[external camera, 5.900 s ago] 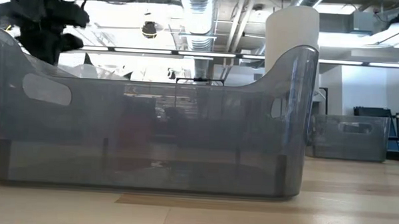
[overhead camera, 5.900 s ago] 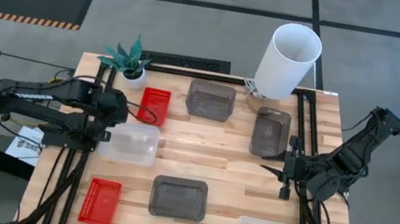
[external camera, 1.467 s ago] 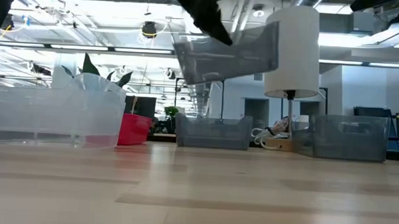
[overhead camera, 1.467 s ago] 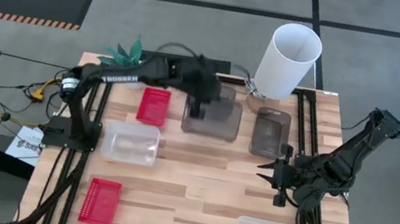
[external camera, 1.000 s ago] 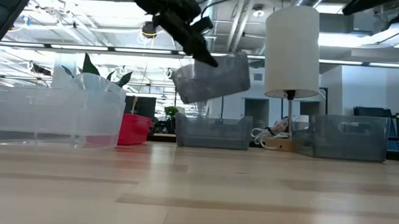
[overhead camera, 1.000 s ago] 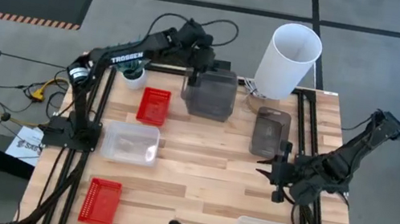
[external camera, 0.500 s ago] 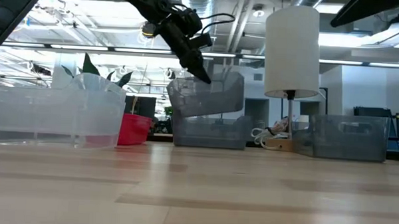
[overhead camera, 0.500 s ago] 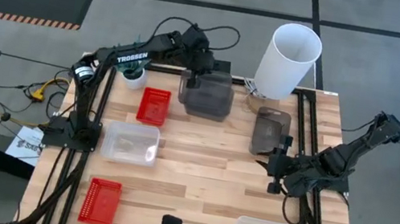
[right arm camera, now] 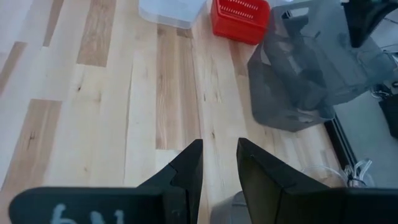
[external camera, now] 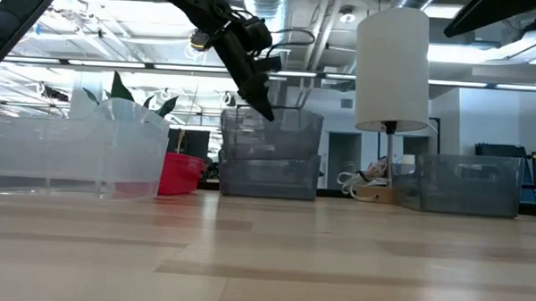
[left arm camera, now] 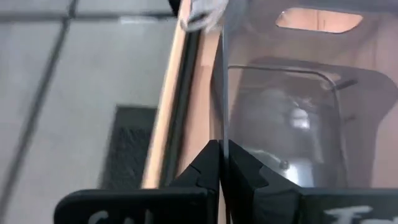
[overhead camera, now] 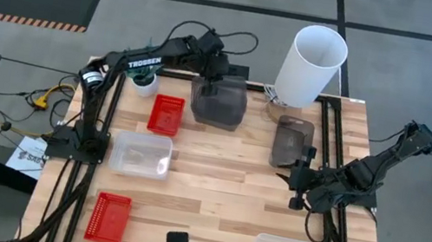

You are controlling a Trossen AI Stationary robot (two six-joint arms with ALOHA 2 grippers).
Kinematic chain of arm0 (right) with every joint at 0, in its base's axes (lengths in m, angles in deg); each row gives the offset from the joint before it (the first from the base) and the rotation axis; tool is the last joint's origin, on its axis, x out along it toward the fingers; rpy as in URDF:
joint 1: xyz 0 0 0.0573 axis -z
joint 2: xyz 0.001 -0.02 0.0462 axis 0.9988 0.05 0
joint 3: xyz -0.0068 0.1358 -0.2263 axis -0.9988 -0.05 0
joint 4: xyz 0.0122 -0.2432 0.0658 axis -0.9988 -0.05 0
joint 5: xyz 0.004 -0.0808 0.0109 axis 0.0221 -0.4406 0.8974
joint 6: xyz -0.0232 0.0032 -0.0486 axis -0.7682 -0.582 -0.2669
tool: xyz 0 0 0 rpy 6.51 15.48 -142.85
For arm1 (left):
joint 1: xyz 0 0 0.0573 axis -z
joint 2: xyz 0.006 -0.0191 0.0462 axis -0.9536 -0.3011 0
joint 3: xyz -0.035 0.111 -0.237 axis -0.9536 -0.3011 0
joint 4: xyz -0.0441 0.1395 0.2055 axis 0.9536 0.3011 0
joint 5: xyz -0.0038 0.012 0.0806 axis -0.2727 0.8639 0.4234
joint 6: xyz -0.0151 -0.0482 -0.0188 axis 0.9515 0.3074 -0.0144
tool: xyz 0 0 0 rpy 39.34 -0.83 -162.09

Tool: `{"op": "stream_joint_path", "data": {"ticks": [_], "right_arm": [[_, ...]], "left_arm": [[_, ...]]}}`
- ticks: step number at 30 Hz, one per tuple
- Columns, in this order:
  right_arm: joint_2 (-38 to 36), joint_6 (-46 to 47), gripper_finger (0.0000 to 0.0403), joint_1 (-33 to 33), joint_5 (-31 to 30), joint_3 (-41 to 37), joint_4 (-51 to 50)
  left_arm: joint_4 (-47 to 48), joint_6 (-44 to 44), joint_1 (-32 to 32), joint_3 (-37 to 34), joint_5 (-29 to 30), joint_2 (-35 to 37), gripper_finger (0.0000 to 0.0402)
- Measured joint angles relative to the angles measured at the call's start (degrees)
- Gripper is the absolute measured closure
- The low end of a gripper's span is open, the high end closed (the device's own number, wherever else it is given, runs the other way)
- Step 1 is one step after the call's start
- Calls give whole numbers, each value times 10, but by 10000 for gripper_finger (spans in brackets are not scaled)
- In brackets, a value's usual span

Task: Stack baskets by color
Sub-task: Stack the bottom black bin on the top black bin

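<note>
Left end effector [overhead camera: 211, 83], arm outstretched, pinches grey basket [overhead camera: 219, 104] wall (right end effector [right arm camera: 217, 163] parted, empty).

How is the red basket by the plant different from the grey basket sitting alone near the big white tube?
The red basket is bright red, while the lone grey basket is smoky and see-through. The red basket has mesh sides; the lone grey basket has smooth walls. From above, the red basket looks smaller than the lone grey basket. Both are shallow rectangular bins resting flat on the table, with no basket stacked in them.
</note>
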Motion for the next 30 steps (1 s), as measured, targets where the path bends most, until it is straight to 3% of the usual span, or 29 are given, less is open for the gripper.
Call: {"op": "stream_joint_path", "data": {"ticks": [4,9,23,30], "right_arm": [[0,1,282,0,1,0,-2],[0,2,282,0,18,0,-6],[0,3,282,0,30,0,-9],[0,14,282,0,30,0,-9]], "left_arm": [[10,22,6,-1,8,-25,402],[25,-32,28,-2,5,-50,402],[12,-74,35,3,11,-49,401],[17,-82,46,3,11,-49,348]]}}
